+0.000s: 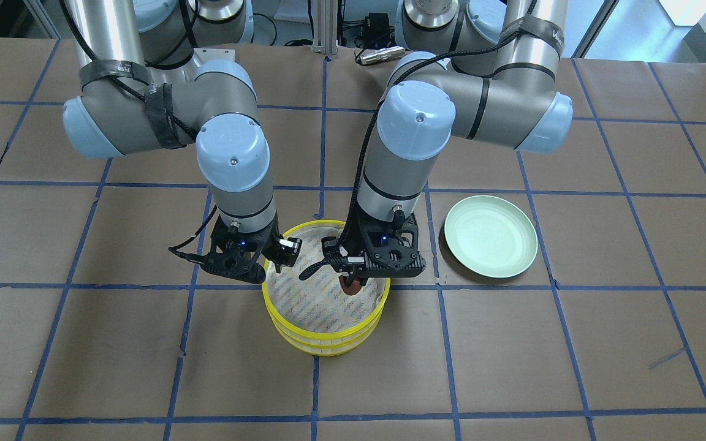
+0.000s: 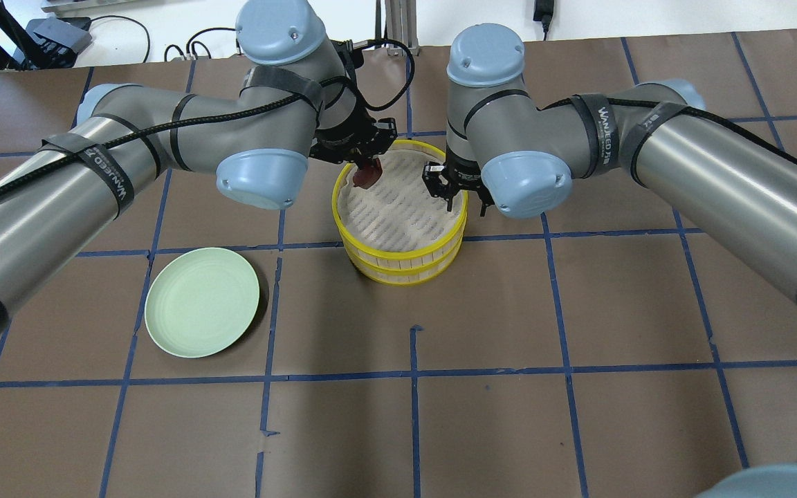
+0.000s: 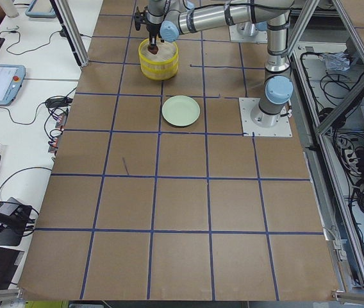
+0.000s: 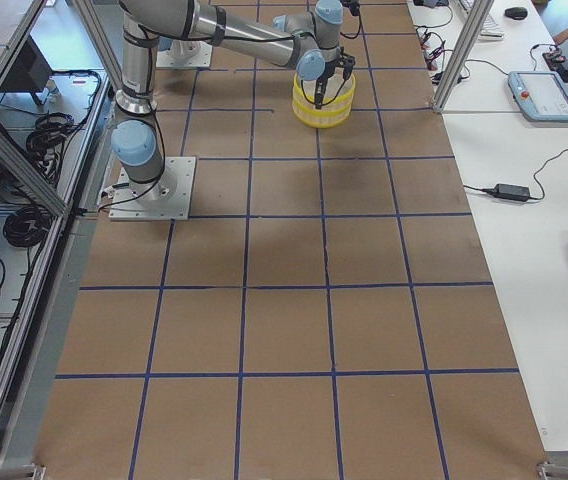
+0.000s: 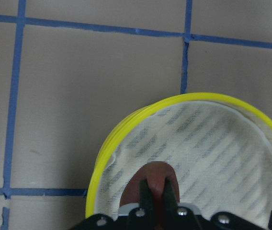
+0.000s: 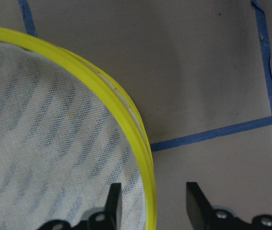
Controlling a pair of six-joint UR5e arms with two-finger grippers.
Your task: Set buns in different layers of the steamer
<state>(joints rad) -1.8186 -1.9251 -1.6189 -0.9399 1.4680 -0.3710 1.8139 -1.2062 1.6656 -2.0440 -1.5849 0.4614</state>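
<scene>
The two yellow-rimmed steamer layers (image 2: 402,266) stand stacked in the middle of the table, also in the front view (image 1: 328,343). My left gripper (image 2: 369,168) is shut on the dark red-brown bun (image 2: 367,177) and holds it well above the top layer's woven floor, near its rim. The left wrist view shows the bun (image 5: 155,178) between the fingers. My right gripper (image 6: 154,201) is open, its jaws on either side of the top layer's yellow rim (image 6: 126,105), without touching it. The white bun is hidden.
An empty pale green plate (image 2: 201,302) lies on the brown paper to the left of the steamer in the overhead view, to its right in the front view (image 1: 491,236). Both arms crowd over the steamer. Blue tape lines grid the table.
</scene>
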